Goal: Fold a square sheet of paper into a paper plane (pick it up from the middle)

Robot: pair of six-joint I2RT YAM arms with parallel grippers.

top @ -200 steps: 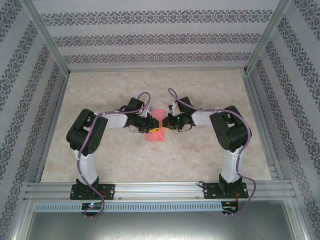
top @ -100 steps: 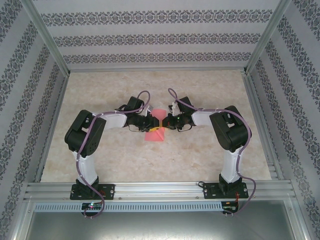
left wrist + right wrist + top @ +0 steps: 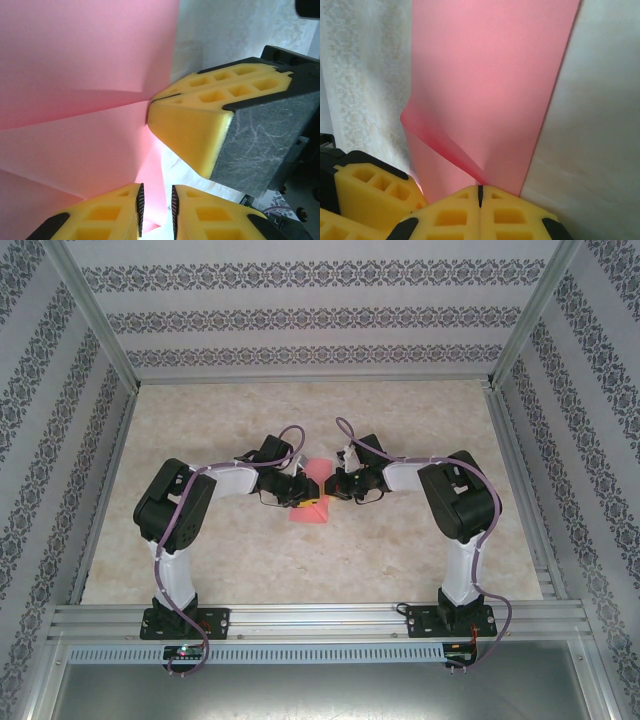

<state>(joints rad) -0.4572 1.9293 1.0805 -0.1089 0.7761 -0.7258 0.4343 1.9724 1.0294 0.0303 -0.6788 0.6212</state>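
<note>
Where right end effector (image 3: pixel 480 190) pinches, pink sheet (image 3: pixel 490 75) creases | yellow wedge fingertips (image 3: pixel 452 216)

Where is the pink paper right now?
In the top view, the square sheet of paper is at the middle of the table, between the left gripper and the right gripper, which pinches its edge.

The left gripper (image 3: pixel 306 498) has crept a little to the right, further over the pink paper (image 3: pixel 316 471). The sheet's raised top edge now sits slightly lower (a small shift). The left arm's elbow (image 3: pixel 172 508), which leaned outward, has swung back in.
</note>
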